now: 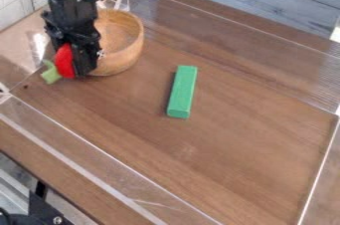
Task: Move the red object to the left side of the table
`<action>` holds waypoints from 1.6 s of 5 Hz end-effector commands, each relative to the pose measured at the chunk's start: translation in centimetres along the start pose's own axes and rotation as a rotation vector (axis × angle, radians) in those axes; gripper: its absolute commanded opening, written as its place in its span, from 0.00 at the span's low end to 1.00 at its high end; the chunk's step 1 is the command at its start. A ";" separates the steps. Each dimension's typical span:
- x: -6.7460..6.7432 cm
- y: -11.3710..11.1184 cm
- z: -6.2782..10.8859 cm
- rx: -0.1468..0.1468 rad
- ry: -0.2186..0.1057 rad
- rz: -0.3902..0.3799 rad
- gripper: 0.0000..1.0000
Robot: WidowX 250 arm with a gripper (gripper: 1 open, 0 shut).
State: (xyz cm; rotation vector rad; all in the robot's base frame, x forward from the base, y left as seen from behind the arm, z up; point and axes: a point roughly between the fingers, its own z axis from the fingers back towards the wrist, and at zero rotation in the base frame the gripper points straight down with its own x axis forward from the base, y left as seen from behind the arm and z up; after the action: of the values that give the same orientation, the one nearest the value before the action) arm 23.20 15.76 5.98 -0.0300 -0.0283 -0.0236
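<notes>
Black and pointing straight down, the end effector (70,58) is gripping the red object (67,60) between its closed fingers, near the far left corner of the counter (240,159). That red object is sitting low over the wood, its light green stub poking out to the left toward the clear rim; whether it is touching the surface I cannot tell. A wooden bowl (122,42) is standing just behind and to the right of the end effector, partly hidden by it, close to the far edge. Well apart from both, a green block (182,91) is lying flat around the middle of the counter, its long side running roughly from the far edge toward the near one. Light is glaring off the raised plastic rim along the left and near edges.
</notes>
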 end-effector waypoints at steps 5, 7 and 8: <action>1.7 2.9 -1.4 -0.045 -0.030 0.099 0.00; 1.9 3.0 -1.6 -0.078 -0.025 0.117 0.00; 1.9 2.9 -1.8 -0.099 -0.010 0.128 1.00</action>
State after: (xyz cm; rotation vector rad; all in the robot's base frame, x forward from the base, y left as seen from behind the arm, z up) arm 24.64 17.76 2.80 -0.1593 0.0069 0.0963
